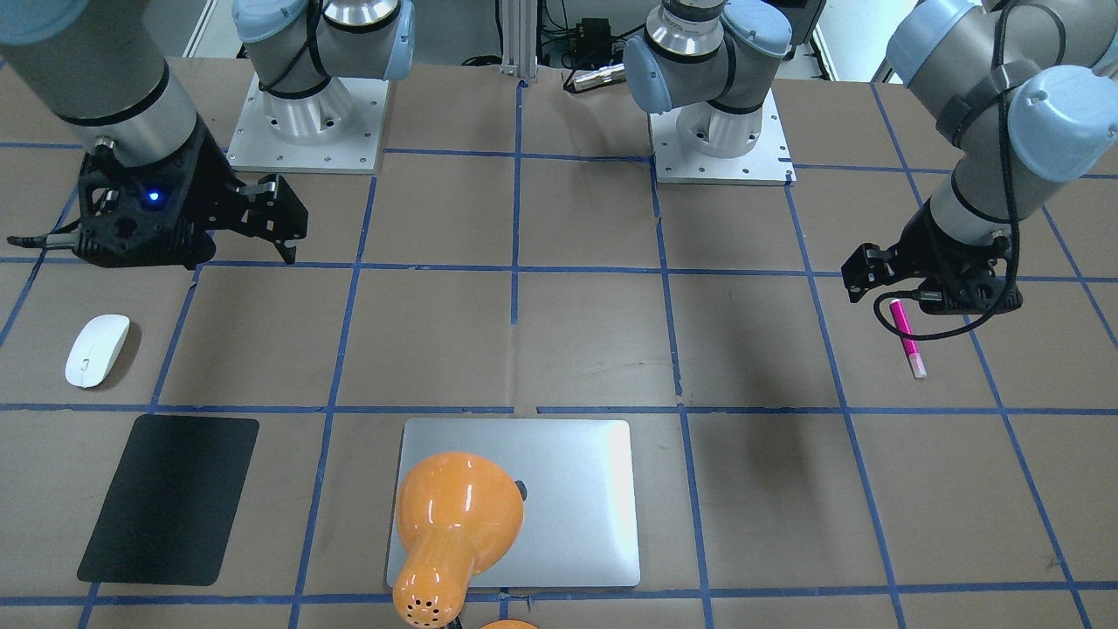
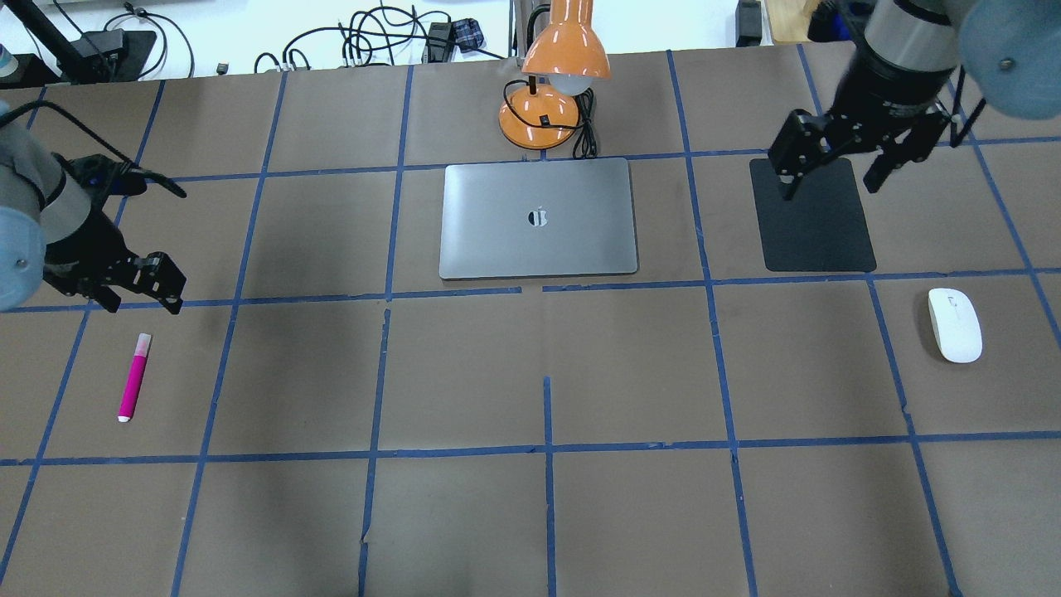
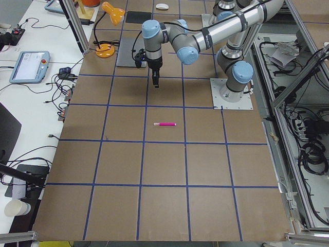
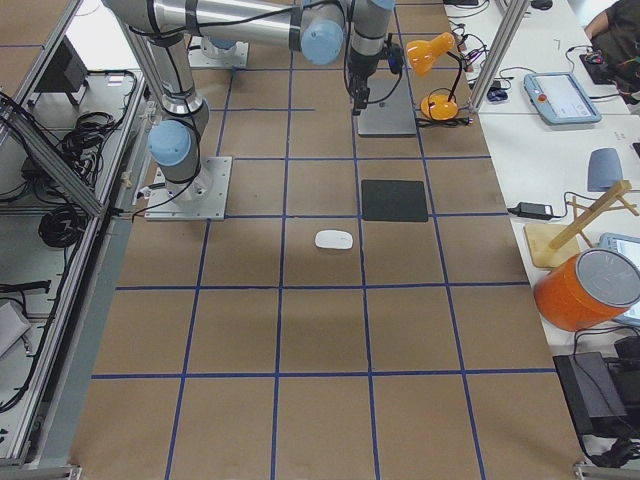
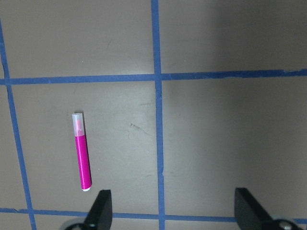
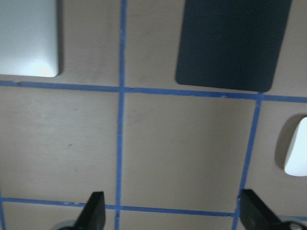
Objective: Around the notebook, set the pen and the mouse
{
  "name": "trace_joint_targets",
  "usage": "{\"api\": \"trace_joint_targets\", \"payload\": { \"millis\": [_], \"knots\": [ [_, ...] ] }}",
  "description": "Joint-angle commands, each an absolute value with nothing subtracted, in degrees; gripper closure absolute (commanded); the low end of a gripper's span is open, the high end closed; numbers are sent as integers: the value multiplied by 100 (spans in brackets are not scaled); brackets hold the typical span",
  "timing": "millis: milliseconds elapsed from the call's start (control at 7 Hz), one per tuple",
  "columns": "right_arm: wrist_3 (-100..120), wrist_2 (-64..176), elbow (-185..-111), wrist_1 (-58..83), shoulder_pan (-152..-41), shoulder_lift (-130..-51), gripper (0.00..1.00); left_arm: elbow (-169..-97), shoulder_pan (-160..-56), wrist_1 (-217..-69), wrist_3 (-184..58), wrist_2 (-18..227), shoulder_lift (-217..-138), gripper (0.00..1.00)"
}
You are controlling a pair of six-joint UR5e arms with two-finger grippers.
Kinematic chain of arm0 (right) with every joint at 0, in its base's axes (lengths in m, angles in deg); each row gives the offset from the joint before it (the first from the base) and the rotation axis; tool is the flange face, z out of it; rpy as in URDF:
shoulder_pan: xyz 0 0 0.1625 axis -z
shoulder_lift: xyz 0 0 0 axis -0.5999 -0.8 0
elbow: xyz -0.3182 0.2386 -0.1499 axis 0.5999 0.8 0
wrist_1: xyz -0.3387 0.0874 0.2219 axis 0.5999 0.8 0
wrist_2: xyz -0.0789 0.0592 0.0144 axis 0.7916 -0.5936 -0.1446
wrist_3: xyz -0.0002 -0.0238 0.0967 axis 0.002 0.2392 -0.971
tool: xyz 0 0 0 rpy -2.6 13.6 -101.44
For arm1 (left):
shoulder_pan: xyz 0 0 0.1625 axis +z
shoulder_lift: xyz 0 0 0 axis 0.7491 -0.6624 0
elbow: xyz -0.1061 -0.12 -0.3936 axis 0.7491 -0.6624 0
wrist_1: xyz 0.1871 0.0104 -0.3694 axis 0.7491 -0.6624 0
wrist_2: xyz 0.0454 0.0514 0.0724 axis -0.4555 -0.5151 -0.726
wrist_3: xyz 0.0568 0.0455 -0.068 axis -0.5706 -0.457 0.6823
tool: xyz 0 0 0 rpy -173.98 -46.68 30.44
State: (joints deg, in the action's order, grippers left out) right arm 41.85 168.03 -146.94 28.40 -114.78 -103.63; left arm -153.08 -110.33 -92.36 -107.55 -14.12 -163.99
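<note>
Overhead exterior layout: the bench is carrying every item flat, and neither arm is gripping anything.
Pen: the pen is lying at the near left, with its pale cap pointing toward the far side. It is sitting well apart from the notebook, so it is not yet placed.
Mouse: the mouse is resting at the near right, just nearer than the black mat. It is also lying well apart from the notebook and waiting to be fetched.
Left pincer: the left pincer is hovering raised above the bench close to the pen, with its fingers spread wide and holding nothing. Its wrist view is showing the pen off to the left of the gap. I judge it is lining up for a pick and is needing a shift leftward before descending.
Right pincer: the right pincer is hanging high over the right half, released and empty. Its wrist view is catching the mouse only at the right edge, so it is probably needing to travel rightward.
Notebook: the notebook is lying closed at far centre. Bare bench is showing on its left, right and near sides, leaving room for both items.
Black mat: the black mat is lying to the notebook's right, apart from it.
Lamp: the orange lamp is standing farthest, with its shade leaning over the notebook's far edge.
</note>
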Motion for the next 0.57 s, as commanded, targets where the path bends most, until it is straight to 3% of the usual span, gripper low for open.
{"api": "trace_joint_targets", "payload": {
  "millis": [0, 143, 429],
  "knots": [
    [5452, 16949, -15736, 4511, -10256, -9969, 0, -15874, -10591, -7954, -11275, -1402, -16829, 16],
    [5780, 17064, -16133, 5392, -9739, -9688, 0, -15980, -10373, -7540, -11921, -1411, -17170, 16],
    [6125, 17065, -16452, 5664, -9313, -9361, 0, -16104, -9880, -7062, -12077, -1402, -17620, 18]
  ]
}}
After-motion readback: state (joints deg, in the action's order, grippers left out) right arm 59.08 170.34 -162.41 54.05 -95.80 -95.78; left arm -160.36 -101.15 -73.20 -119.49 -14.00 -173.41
